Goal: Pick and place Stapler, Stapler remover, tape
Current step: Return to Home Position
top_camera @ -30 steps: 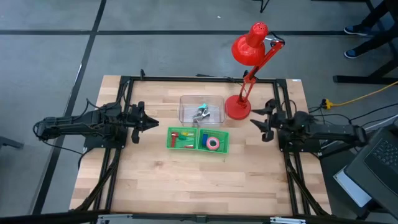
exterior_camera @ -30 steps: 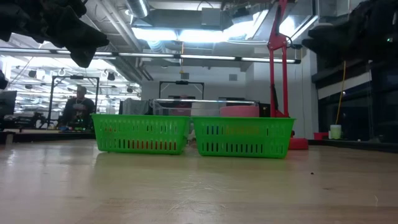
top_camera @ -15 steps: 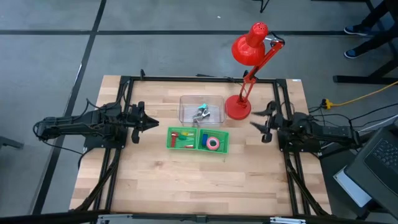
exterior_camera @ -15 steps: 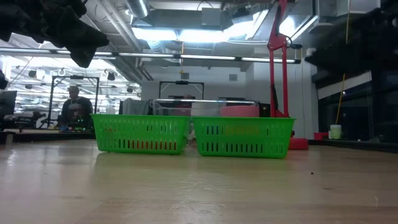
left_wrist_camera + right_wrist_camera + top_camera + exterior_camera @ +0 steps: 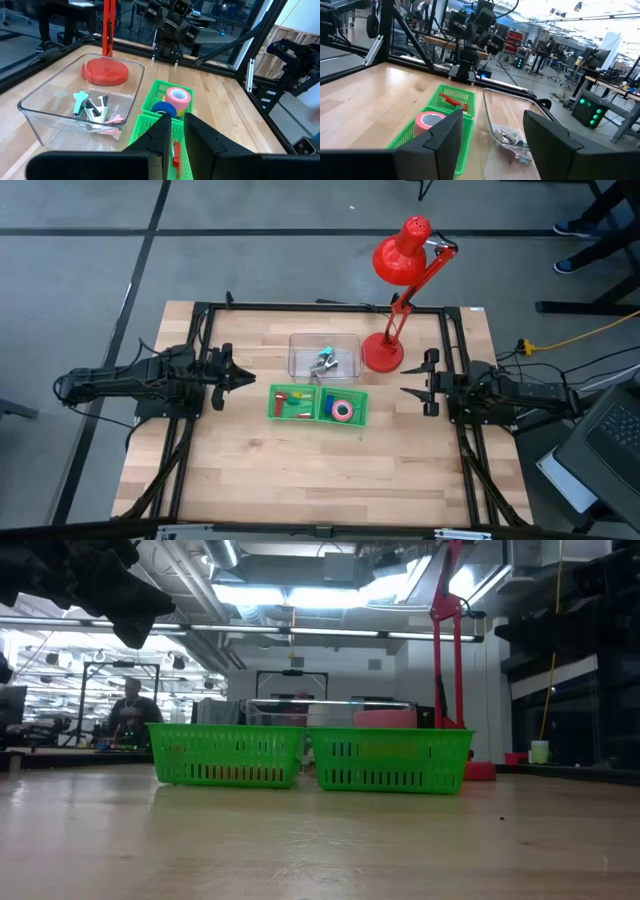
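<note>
Nearest, table centre, 6 o'clock side: two green bins, side by side.
- left green bin point(image 5: 272, 404): one red stapler point(image 5: 452, 101)
- right green bin point(image 5: 365, 410): tape point(image 5: 343, 410), two rolls seen, pink and blue

Behind, 12 o'clock: one transparent bin point(image 5: 295, 355), staple removers point(image 5: 324, 362) inside, roughly three, count unsure.

Left gripper point(image 5: 243, 378) at 9 o'clock, fingers pressed together, empty.
Right gripper point(image 5: 412, 387) at 3 o'clock, fingers spread, empty.

Risk: spread finger clipping the one red lamp point(image 5: 382, 353) at 11 o'clock of right gripper, through wide swing on retreat.
</note>
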### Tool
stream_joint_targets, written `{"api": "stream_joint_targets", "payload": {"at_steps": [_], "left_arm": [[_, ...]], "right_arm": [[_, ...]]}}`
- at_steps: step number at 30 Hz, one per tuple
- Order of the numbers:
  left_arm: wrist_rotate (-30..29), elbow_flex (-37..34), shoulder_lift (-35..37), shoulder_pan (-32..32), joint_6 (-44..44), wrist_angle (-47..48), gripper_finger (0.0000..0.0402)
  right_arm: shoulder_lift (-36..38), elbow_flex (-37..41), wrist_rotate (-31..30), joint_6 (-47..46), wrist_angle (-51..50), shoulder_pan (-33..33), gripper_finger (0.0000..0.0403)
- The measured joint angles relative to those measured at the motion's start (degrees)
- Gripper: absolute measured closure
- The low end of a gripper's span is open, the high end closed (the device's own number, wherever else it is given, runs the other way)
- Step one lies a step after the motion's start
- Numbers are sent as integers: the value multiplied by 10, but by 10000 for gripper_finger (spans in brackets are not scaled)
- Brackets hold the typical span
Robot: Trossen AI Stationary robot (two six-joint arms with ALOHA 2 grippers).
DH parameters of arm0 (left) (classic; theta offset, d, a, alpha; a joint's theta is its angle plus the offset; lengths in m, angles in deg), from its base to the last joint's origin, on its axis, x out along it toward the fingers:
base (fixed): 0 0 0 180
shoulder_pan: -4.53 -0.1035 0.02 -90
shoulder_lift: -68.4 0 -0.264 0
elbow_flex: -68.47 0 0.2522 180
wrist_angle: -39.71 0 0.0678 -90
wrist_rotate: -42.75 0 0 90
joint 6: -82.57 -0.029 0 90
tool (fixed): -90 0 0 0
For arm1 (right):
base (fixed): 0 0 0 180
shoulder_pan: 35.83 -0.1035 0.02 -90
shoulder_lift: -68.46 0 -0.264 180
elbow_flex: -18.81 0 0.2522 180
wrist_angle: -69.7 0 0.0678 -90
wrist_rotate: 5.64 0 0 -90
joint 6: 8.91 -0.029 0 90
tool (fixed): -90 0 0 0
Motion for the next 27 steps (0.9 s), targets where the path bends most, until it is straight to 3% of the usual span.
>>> {"api": "stream_joint_targets", "payload": {"at_steps": [17, 23, 27], "left_arm": [[0, -3, 1, 0, 0, -2, 354], [-11, -58, 49, 0, 27, -23, 354], [-54, -96, 86, 1, 76, -110, 354]], "right_arm": [[0, 0, 0, 0, 0, 0, 192], [0, 0, 0, 0, 0, 0, 192], [0, 0, 0, 0, 0, 0, 192]]}}
